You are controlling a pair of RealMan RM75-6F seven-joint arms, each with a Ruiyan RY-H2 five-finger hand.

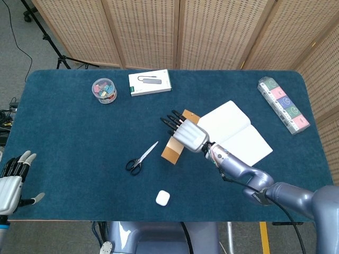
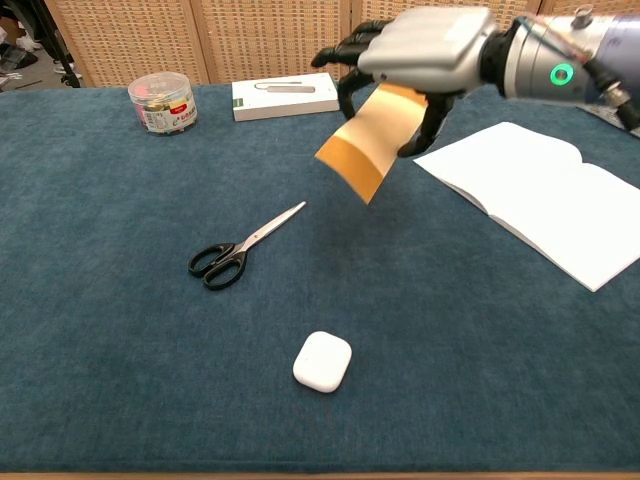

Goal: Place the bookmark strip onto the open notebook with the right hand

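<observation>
Starting at the far left of the head view, the left hand (image 1: 10,182) is held up beside the table edge with its fingers apart and nothing in it; it is well apart from everything the task needs. Near the middle of the table (image 2: 110,330) lie the scissors (image 2: 238,250) and a small white case (image 2: 322,361), both flat on the cloth. Further right, the right hand (image 2: 425,50) holds the strip (image 2: 370,140) in the air, clear above the cloth. Its fingers and thumb pinch the strip by its two long edges, so the grip looks firm. The strip hangs tilted, with its long axis running down and to the left from the hand, and its free end points toward the scissors side. The notebook (image 2: 545,195) lies open and flat just to the right of this hand, on the side opposite to the hanging end. I judge that the coming move is a short carry to the right, and the low end should come over the near page before release.
</observation>
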